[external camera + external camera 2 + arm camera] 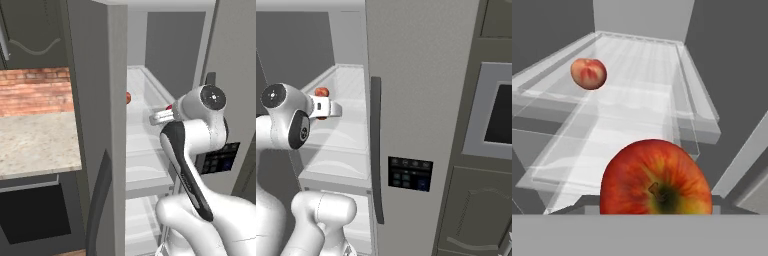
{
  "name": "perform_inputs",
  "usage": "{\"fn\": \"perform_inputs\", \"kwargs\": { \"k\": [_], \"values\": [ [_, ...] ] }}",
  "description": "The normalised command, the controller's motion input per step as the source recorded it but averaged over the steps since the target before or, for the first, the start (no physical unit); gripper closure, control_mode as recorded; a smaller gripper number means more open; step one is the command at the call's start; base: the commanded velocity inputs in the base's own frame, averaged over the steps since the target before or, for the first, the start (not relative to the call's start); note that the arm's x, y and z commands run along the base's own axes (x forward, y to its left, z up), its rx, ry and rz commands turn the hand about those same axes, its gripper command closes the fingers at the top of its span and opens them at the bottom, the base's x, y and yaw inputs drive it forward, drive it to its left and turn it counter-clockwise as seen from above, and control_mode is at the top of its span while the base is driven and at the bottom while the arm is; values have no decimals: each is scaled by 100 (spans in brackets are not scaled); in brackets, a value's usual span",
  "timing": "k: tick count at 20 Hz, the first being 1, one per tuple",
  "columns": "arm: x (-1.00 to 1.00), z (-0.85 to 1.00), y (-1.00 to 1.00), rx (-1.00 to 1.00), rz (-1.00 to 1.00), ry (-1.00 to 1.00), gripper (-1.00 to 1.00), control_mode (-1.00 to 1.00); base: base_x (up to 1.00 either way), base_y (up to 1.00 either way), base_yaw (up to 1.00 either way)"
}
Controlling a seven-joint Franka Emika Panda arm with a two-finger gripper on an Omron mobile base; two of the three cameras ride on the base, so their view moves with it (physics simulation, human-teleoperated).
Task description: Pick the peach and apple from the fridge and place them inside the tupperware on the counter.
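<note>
The fridge (112,75) stands open, its grey door edge running down the middle of the left base view, with translucent white shelves (142,145) stepping back inside. In the right base view the other door fills the centre, its long dark handle (376,150) and black panel (410,173) on the front.

The arm (192,150) reaches in from the lower right of the left base view, and the gripper (326,107) sits over a shelf at the left of the right base view. The fingers show in the base views, and the jaws are closed around the apple.

In the hand view the apple (657,181), red with a yellow-green patch round its stem, sits large at the bottom centre, right up against the camera. The peach (588,73) lies in the upper left, on a shelf further back and well apart from the apple. A bit of it peeks past the door edge (128,97) in the left base view.

A speckled counter (37,142) and brick wall (35,90) lie at the left there.
</note>
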Motion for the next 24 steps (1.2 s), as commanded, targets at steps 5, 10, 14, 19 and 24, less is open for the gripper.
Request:
{"fn": "perform_inputs", "kwargs": {
  "k": [5, 10, 14, 19, 24],
  "values": [
    [-75, 37, 0, 0, 4, 5, 100, -100, 0, 0, 0],
    [-69, 25, 0, 0, 0, 3, 100, -100, 0, 0, 0],
    [-63, 21, 0, 0, 0, 5, 100, -100, 0, 0, 0],
    [-66, 13, -6, 0, 0, 3, 100, -100, 0, 0, 0],
    [-28, 1, -2, 0, 0, 1, 100, 100, -44, -1, 0]
  ]
}}
